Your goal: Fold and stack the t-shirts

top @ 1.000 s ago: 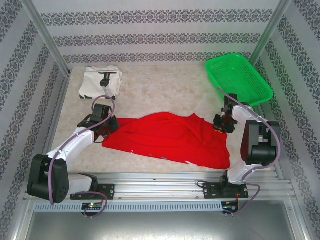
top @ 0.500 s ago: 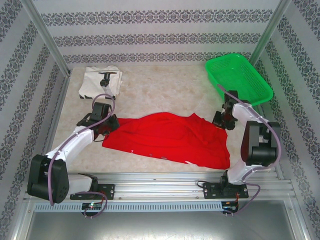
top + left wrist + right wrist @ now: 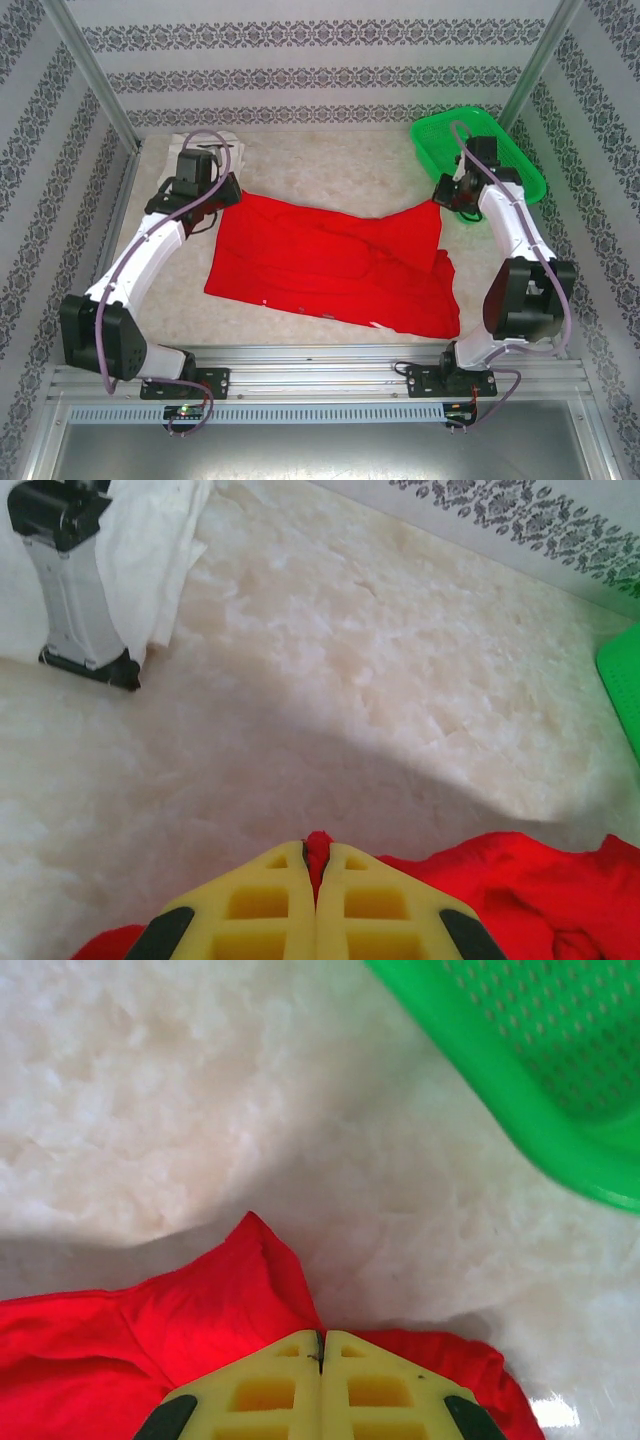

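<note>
Top external | red shirt [image 3: 330, 265] spread mid-tabletop, toward near edge | left gripper [image 3: 316, 865] clamped tight on its far-left corner | right gripper [image 3: 321, 1345] clamped on its far-right corner | white shirt [image 3: 160, 550] at far-left corner | green basket [image 3: 515, 160] at far-right corner

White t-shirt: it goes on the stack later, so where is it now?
The white t-shirt lies at the far left corner of the table, upper left in the left wrist view, just beyond the left gripper, which pinches the red t-shirt.

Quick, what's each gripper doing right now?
Left gripper: closed on the red t-shirt.
Right gripper: closed on the same red t-shirt.
</note>
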